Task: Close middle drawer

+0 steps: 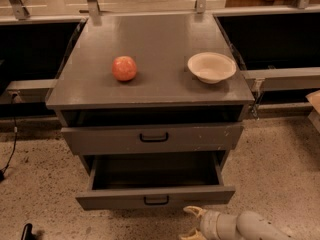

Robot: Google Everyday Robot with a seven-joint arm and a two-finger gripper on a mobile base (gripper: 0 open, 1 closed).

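My gripper [191, 223] sits low at the near edge of the view, just off the floor [280, 164]. Its two pale fingers [193, 211] are spread apart with nothing between them. The middle drawer [115, 200] lies directly ahead of the fingertips. It is pulled well out from the cabinet, and its long grey box is open to view. Its low front panel is the nearest edge to me, close to the upper fingertip; I cannot tell if they touch. The small black loop handle [156, 200] on that panel is a little to the left of my gripper. Above and beyond it, the taller scuffed drawer [200, 138] stands out only slightly from the cabinet face, with a dark gap over its top edge. Farther up, on the cabinet top [155, 44], an orange-red round fruit [124, 68] lies ahead and left of me, and a pale bowl [211, 67] sits ahead and slightly right, near the right-hand edge. Speckled floor lies open to both sides of my gripper. A dark cable [11, 149] hangs far off to the left.
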